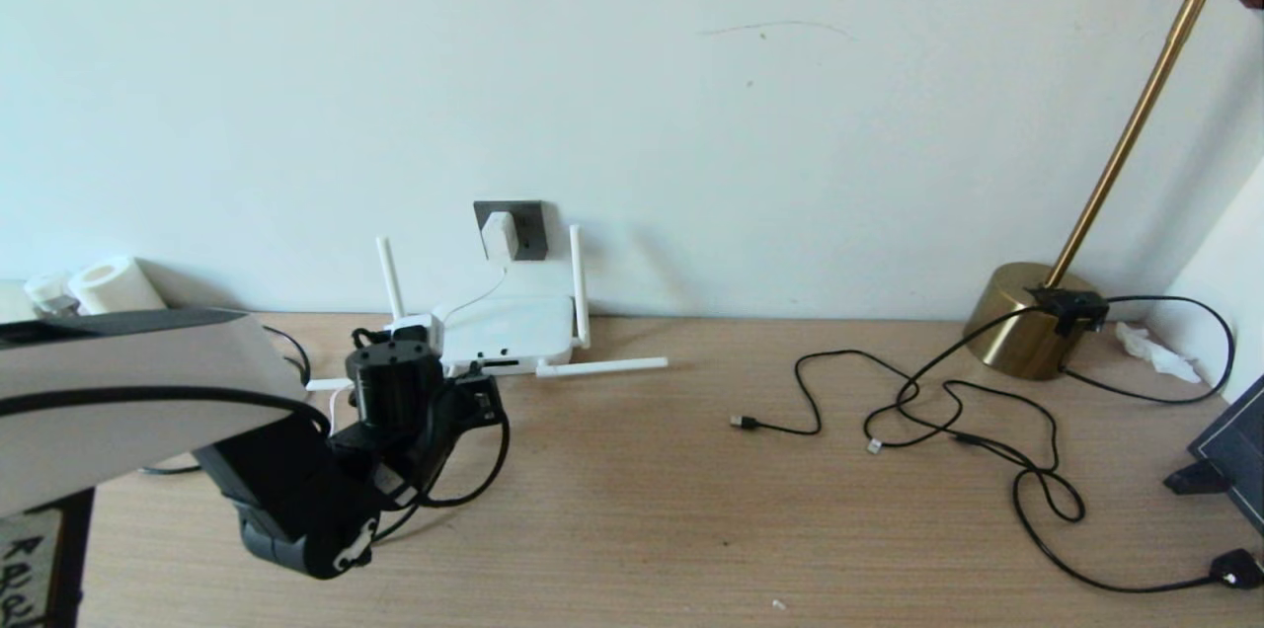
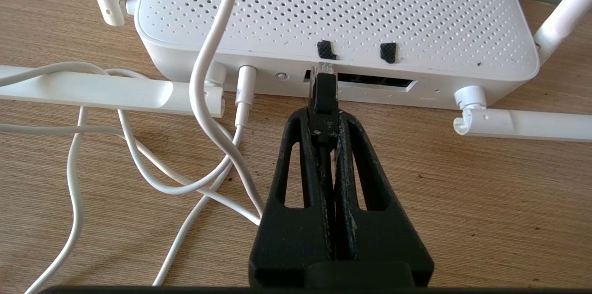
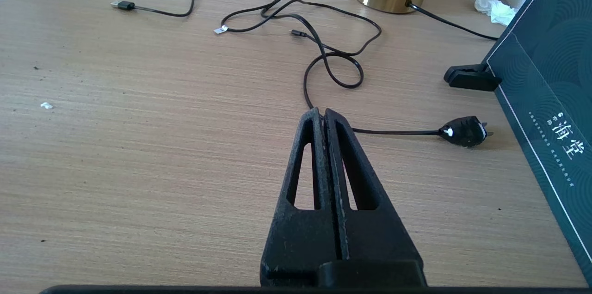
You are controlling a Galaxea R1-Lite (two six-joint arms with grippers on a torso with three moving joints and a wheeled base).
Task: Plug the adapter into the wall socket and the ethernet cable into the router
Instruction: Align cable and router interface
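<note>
The white adapter (image 1: 500,235) sits in the dark grey wall socket (image 1: 525,225) above the router (image 1: 509,330). Its thin white cord (image 2: 203,76) drapes over the router (image 2: 337,12), and a white plug sits in the port-side edge. My left gripper (image 2: 323,117) is shut on the black plug of the ethernet cable (image 2: 324,93). The plug's clear tip is at the left end of the dark port row (image 2: 374,82). The cable (image 1: 491,470) loops back under my left gripper (image 1: 481,398). My right gripper (image 3: 323,112) is shut and empty above bare table.
Loose white cord (image 2: 138,164) lies left of the left gripper, beside a folded-down antenna (image 2: 115,95). On the right are thin black cords (image 1: 948,411), a brass lamp base (image 1: 1022,322), a dark box (image 1: 1234,445) and a black mains plug (image 3: 465,131). Paper rolls (image 1: 111,284) stand far left.
</note>
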